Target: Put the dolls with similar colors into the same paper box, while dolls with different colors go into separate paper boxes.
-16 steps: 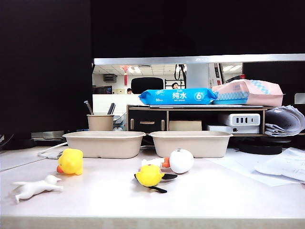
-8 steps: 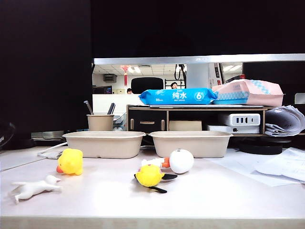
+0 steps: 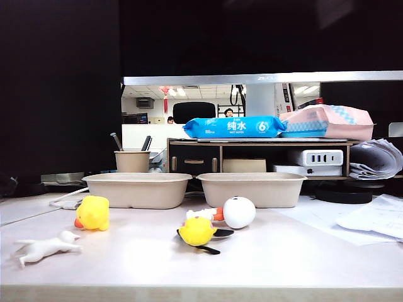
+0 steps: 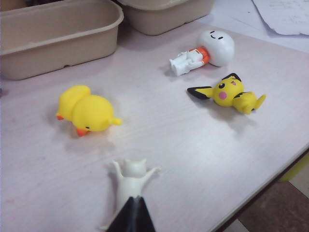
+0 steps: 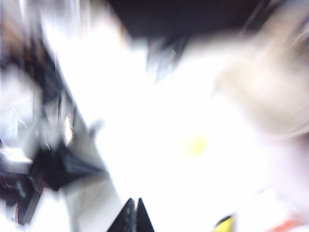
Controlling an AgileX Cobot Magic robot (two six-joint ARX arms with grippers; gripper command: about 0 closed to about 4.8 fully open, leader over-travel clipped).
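Observation:
Four dolls lie on the table. The yellow duck point(image 3: 92, 212) point(image 4: 87, 110) and the white four-legged animal point(image 3: 44, 246) point(image 4: 131, 176) are at the left. The yellow Pichu with black-tipped ears point(image 3: 198, 231) point(image 4: 231, 92) and the white ball-headed figure point(image 3: 238, 212) point(image 4: 207, 48) lie mid-table. Two beige paper boxes point(image 3: 138, 189) point(image 3: 252, 189) stand behind them, both looking empty. My left gripper point(image 4: 134, 200) is shut and empty, its tips over the white animal's hind end. My right gripper point(image 5: 133, 203) is shut and empty in a heavily blurred view. Neither gripper shows in the exterior view.
A beige pen cup point(image 3: 132, 161) stands behind the left box. A low shelf point(image 3: 258, 157) carries a blue wipes pack point(image 3: 234, 127) and a pink pack point(image 3: 327, 123). Loose papers point(image 3: 371, 220) lie at the right. The table's front edge point(image 4: 260, 181) runs close to the white animal.
The dolls and boxes have not moved. A dark shape at the exterior view's far left edge has shifted slightly.

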